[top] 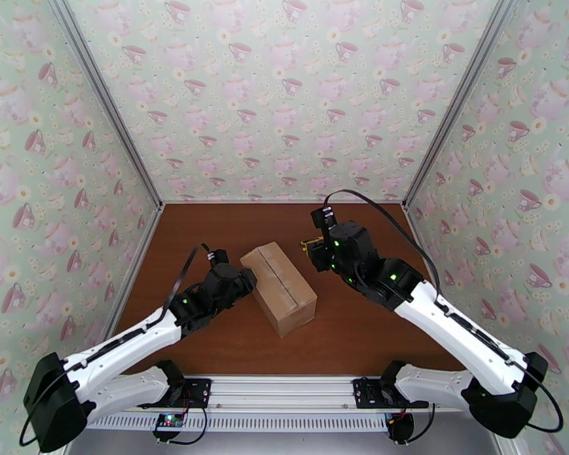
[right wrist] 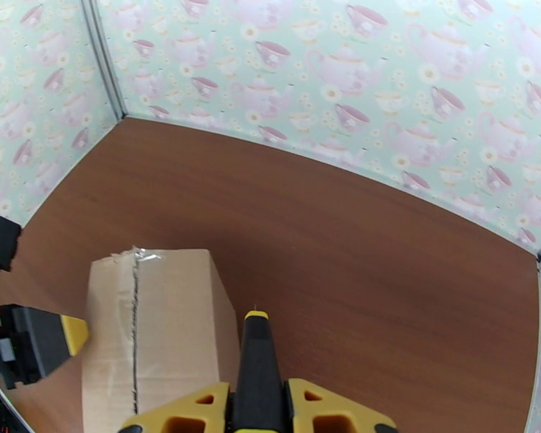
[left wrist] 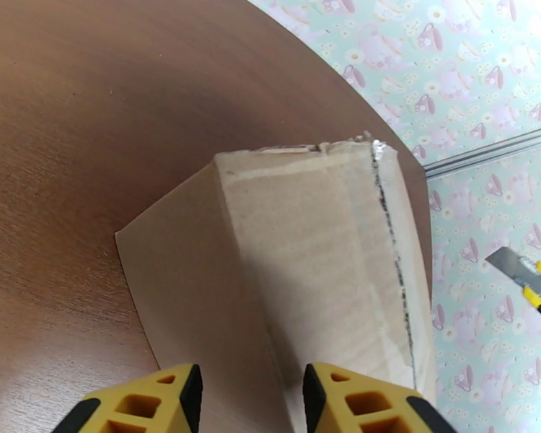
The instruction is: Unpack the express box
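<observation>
At centre of desk (top: 360,327), box (top: 278,288) sits skewed between both arms, flaps down. Left fingers (left wrist: 173,395) are moderately apart, straddling the box's near vertical edge; contact cannot be confirmed. Right fingers (right wrist: 321,409) clamp the knife (right wrist: 257,362), blade out, just beside the box's right wall. Seam (right wrist: 135,333) tape looks ragged, possibly slit; flaps not yet lifted.

Risks:
- Box is unbraced, so blade pressure could slide or spin it.
- Too deep a cut could nick the contents.
- Side load could twist the knife in the clamp.
- A long stroke brings the blade toward the left fingers.
</observation>
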`<state>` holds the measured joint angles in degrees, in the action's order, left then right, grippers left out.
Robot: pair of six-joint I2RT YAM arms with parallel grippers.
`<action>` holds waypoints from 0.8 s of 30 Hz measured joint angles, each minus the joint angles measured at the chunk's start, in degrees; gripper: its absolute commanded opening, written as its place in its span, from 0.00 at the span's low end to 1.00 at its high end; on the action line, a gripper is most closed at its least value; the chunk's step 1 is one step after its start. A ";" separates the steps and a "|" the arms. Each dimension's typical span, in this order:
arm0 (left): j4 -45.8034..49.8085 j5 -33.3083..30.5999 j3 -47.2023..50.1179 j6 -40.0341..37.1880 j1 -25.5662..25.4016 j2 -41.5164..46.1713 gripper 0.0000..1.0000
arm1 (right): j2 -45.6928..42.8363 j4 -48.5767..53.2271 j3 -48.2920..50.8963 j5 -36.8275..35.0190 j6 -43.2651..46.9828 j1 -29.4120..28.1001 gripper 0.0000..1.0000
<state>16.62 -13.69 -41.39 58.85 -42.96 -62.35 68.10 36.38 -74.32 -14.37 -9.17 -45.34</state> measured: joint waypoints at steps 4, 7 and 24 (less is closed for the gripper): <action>-0.66 0.00 0.00 0.55 0.00 -0.07 0.45 | 1.20 -0.26 -1.31 2.58 -0.02 0.00 0.00; -0.70 -0.02 0.00 1.01 0.00 -0.04 0.45 | 2.03 -0.50 -2.10 4.37 -0.02 0.00 0.00; -3.50 0.44 -0.17 1.95 0.00 -2.12 0.45 | 3.50 -1.81 -2.69 8.81 0.00 0.00 0.00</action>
<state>13.13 -13.26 -41.56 60.80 -42.96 -64.47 71.59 34.57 -77.01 -5.56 -9.17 -45.34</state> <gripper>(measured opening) 0.448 0.207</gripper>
